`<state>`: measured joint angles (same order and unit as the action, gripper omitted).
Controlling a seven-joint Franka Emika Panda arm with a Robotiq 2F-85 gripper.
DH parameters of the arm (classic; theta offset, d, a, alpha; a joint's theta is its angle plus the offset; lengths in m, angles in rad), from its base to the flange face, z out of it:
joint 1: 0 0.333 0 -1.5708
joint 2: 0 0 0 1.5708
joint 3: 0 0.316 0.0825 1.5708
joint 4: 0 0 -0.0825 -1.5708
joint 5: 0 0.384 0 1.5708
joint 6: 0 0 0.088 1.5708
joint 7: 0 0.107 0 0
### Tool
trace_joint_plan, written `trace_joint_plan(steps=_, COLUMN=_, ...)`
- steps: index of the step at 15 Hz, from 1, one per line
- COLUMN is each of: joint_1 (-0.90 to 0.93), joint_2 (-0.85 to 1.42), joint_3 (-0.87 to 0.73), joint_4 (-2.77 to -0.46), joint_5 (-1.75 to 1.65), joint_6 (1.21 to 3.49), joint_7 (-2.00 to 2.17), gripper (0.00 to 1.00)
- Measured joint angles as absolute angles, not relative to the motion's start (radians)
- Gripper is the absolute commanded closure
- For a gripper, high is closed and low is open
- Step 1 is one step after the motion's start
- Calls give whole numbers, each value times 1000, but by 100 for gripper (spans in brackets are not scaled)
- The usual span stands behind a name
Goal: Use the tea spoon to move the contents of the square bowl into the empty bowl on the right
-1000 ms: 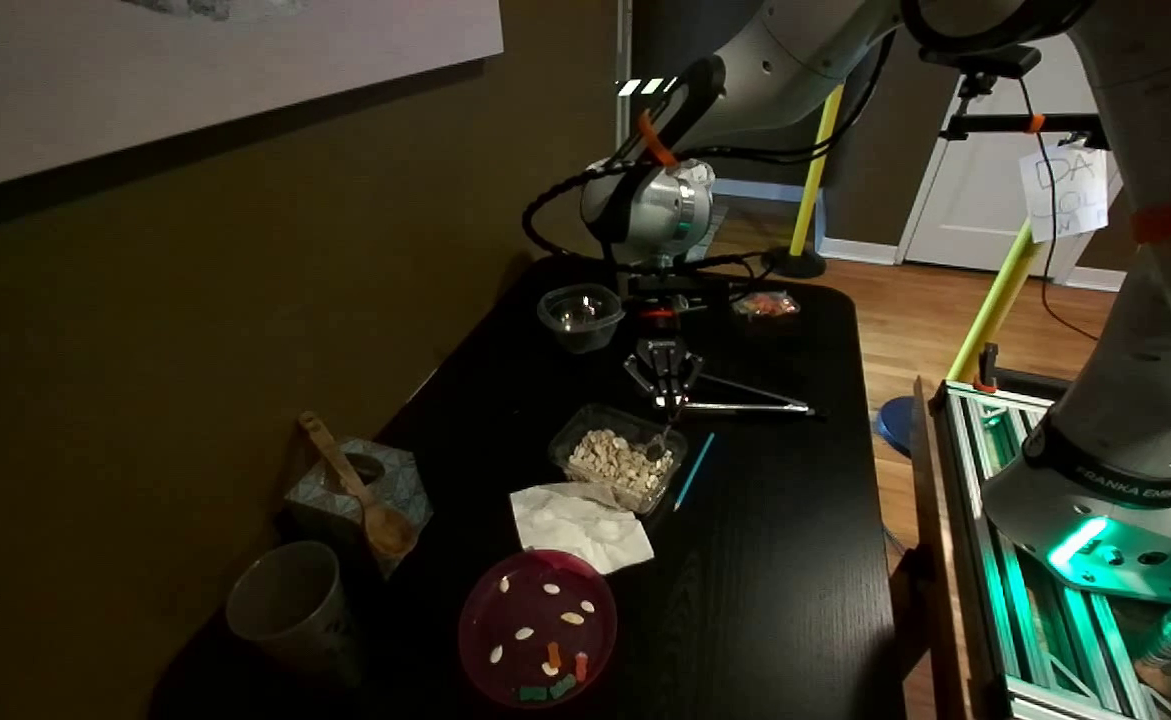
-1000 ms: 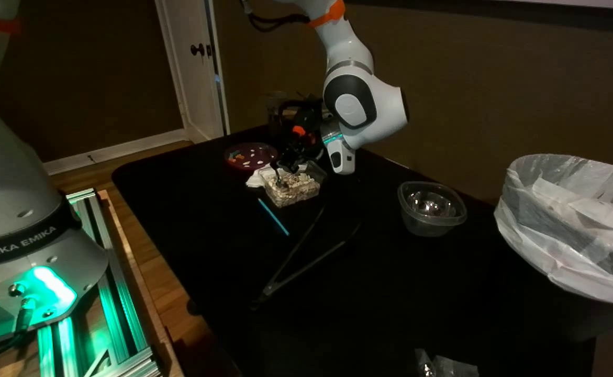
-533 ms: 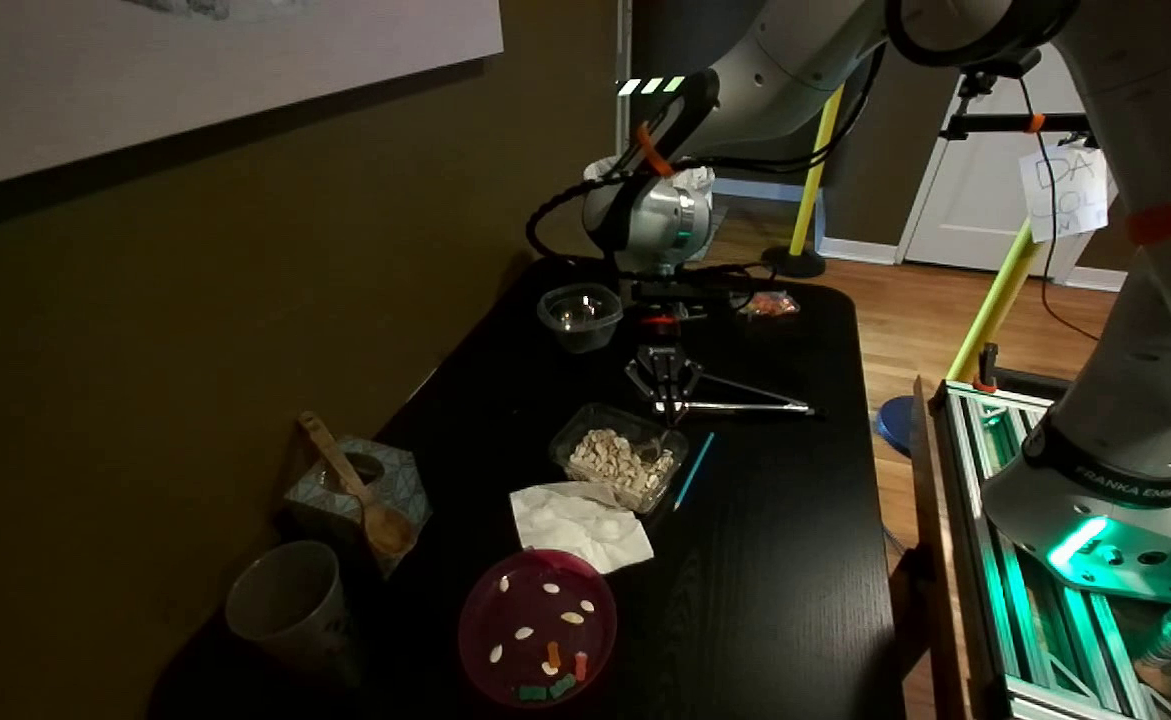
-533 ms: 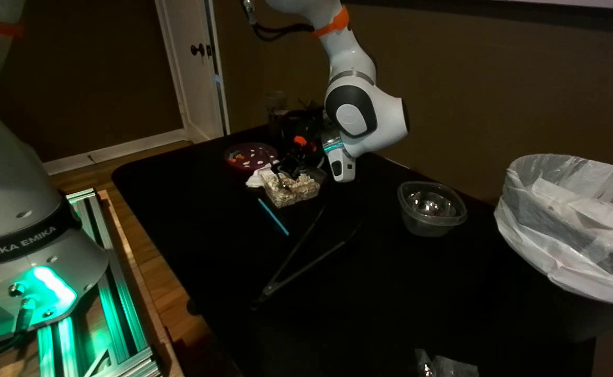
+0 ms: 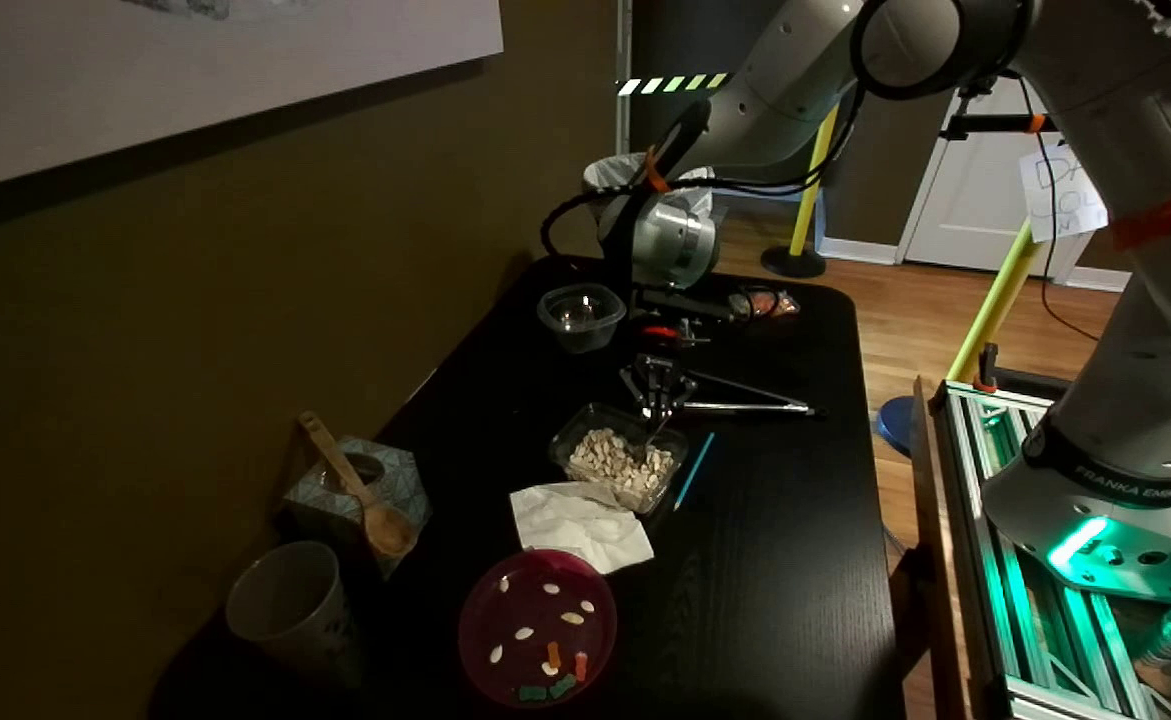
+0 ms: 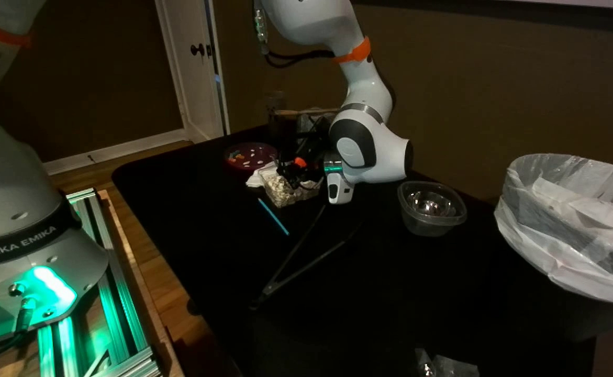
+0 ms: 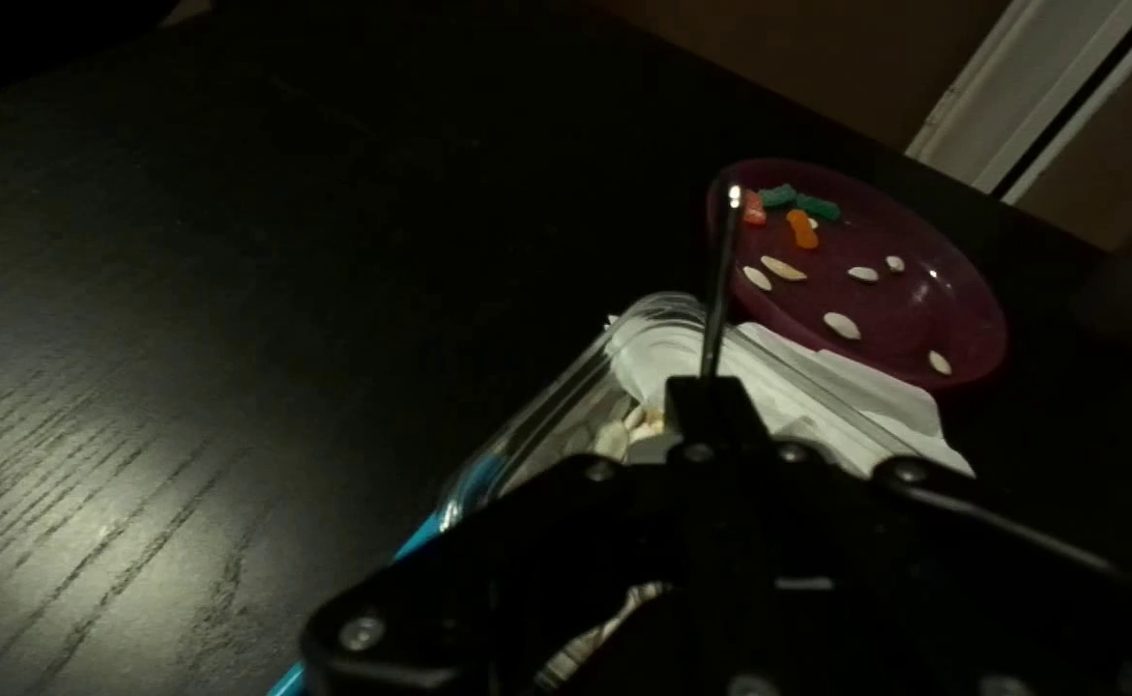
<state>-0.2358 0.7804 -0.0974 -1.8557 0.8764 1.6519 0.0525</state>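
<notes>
The square bowl (image 5: 581,420) of clear plastic holds a heap of pale beige contents (image 5: 607,462). It shows in both exterior views, and its clear rim (image 7: 536,425) shows in the wrist view. My gripper (image 5: 657,412) is just above the bowl's edge, shut on the tea spoon. The spoon's thin metal handle (image 7: 717,290) sticks up from the closed fingertips in the wrist view. The spoon's head reaches down into the contents and is mostly hidden. The empty bowl (image 5: 580,330) stands apart near the wall; it also shows in the exterior view (image 6: 432,224).
Tongs (image 6: 306,267) and a blue pencil (image 6: 274,216) lie beside the square bowl. A white napkin (image 5: 585,530) and a red dish (image 5: 490,610) are on its far side from the empty bowl. A lined trash bin (image 6: 542,256) stands past the empty bowl.
My gripper and wrist have come lower and tilted. The spoon's head has shifted deeper and further across into the heap. The bowls have not moved.
</notes>
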Motion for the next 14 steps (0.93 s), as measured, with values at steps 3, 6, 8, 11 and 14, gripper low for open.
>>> trace_joint_plan(steps=3, joint_1=-238, joint_2=795, joint_3=-98, joint_4=-1846, joint_5=890, joint_6=1647, joint_7=52, gripper=96)
trace_joint_plan(steps=6, joint_1=-238, joint_2=796, joint_3=-98, joint_4=-1845, joint_5=891, joint_6=1647, joint_7=52, gripper=99)
trace_joint_plan(steps=8, joint_1=-237, joint_2=795, joint_3=-98, joint_4=-1845, joint_5=890, joint_6=1647, joint_7=52, gripper=99)
trace_joint_plan(steps=11, joint_1=-237, joint_2=801, joint_3=-97, joint_4=-1845, joint_5=904, joint_6=1647, joint_7=10, gripper=99)
trace_joint_plan(steps=14, joint_1=-240, joint_2=824, joint_3=-94, joint_4=-1845, joint_5=938, joint_6=1646, joint_7=-72, gripper=99)
